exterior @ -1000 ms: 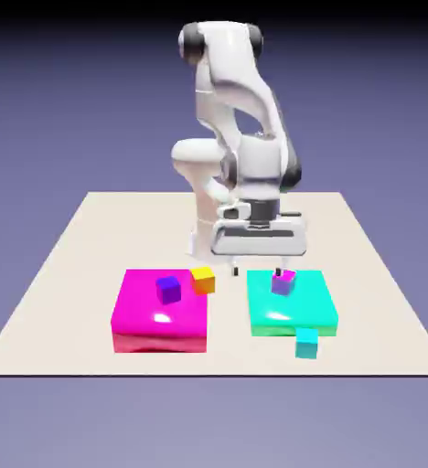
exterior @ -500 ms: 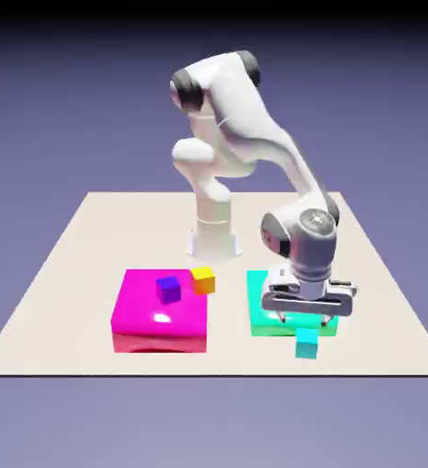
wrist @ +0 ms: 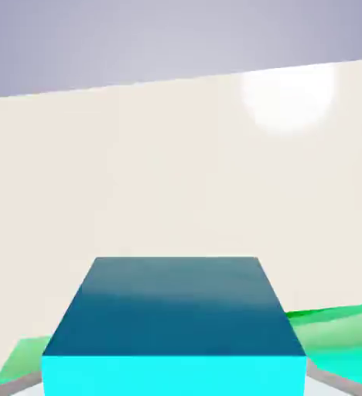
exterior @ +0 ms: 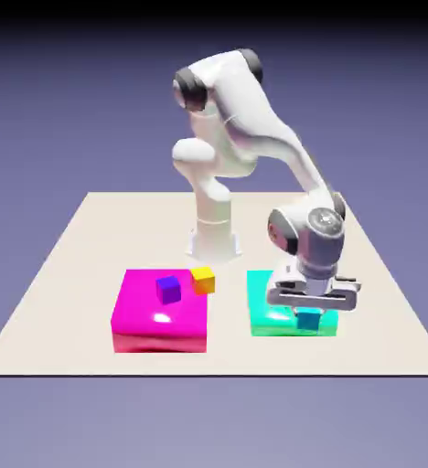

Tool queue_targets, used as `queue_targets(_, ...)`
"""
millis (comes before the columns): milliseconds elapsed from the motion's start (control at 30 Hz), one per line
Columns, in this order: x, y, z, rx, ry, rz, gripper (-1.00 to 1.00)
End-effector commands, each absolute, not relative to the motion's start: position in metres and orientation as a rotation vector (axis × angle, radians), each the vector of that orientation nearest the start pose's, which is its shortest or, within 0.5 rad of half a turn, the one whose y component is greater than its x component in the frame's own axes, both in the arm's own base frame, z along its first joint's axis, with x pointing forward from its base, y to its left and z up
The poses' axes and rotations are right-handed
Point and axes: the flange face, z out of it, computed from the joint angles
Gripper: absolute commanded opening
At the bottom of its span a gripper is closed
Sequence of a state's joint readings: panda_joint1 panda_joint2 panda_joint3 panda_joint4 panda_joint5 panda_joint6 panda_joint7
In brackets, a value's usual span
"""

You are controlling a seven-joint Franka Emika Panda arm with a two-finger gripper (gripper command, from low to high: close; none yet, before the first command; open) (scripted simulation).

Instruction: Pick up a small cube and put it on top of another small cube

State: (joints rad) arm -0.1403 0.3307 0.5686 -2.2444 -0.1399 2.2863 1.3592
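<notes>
Fingers of the end effector (exterior: 310,318) look closed on the cyan cube (wrist: 175,325), which sits between them, lifted just in front of the teal slab (exterior: 263,306). I'd raise it straight up before swinging over, keep it level, and line it squarely above whichever cube is chosen, maybe the purple one (exterior: 169,290).

1. A rendered test scene, not a lived-in room: a flat beige table (exterior: 90,238) floats before a plain blue-violet backdrop.
2. Only a white robot arm (exterior: 245,119), glossy coloured pads (exterior: 144,315) and small cubes (exterior: 169,290) furnish it.
</notes>
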Motion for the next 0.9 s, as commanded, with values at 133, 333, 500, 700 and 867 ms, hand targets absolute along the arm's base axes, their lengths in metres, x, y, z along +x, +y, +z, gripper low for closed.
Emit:
queue_targets(133,0.43,0.212,0.255,-3.053,1.196,0.327,-1.0)
queue_targets(333,0.383,0.202,0.288,-3.099,1.058,0.327,-1.0)
queue_targets(500,0.342,0.192,0.311,-3.1,0.935,0.335,-1.0)
queue_targets(700,0.332,0.19,0.259,-3.099,0.93,0.335,-1.0)
queue_targets(867,0.332,0.19,0.256,-3.099,0.93,0.335,1.0)
